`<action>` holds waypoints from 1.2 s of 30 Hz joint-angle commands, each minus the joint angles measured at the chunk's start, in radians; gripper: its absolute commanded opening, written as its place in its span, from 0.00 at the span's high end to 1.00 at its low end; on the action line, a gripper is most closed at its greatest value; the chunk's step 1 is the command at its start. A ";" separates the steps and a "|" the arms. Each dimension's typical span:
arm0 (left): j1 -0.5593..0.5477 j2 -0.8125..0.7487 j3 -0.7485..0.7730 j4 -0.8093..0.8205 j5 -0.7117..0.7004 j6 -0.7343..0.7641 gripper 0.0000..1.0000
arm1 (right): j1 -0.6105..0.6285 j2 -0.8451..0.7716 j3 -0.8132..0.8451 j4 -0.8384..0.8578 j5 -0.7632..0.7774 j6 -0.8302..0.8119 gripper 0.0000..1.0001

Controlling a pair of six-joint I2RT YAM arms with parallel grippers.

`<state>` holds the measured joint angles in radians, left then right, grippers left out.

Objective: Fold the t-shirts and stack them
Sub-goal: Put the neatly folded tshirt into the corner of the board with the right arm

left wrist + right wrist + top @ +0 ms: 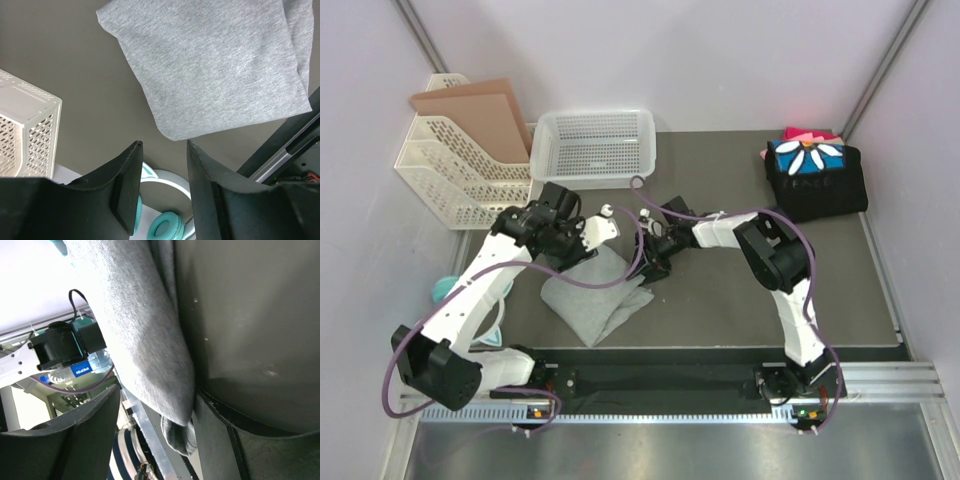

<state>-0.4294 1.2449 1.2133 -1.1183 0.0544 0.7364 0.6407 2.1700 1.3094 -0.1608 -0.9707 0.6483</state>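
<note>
A light heather-grey t-shirt (595,298) lies folded on the dark table, slightly left of centre. My left gripper (588,236) hovers just behind the shirt's back left edge. In the left wrist view it (164,145) is open with nothing between its fingers, and the grey t-shirt (215,65) lies ahead of it. My right gripper (655,262) is low at the shirt's right edge. Its jaws (157,392) stand open around a fold of the grey t-shirt (145,340), which rests against the right finger (215,440). Folded t-shirts (815,178), black with a daisy print over pink ones, sit stacked at the back right.
A white mesh basket (595,148) stands at the back centre. A white file rack (450,175) with brown folders is at the back left. Teal headphones (167,225) lie at the table's left edge. A metal rail (720,405) runs along the near edge.
</note>
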 commanded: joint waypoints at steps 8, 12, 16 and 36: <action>-0.045 -0.016 -0.138 0.126 -0.088 0.017 0.50 | 0.083 0.053 0.004 -0.036 0.136 -0.027 0.42; -0.063 0.050 -0.152 0.146 -0.128 0.034 0.50 | 0.091 0.059 -0.001 -0.036 0.142 -0.019 0.43; -0.117 0.106 -0.202 0.198 -0.169 0.023 0.50 | 0.091 0.051 -0.021 0.003 0.145 0.019 0.45; -0.236 0.321 -0.201 0.253 -0.140 -0.074 0.50 | 0.117 0.068 -0.067 0.293 0.069 0.258 0.52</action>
<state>-0.6380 1.5295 1.0042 -0.9028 -0.0765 0.6956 0.7177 2.1944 1.2564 0.0574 -0.9615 0.8692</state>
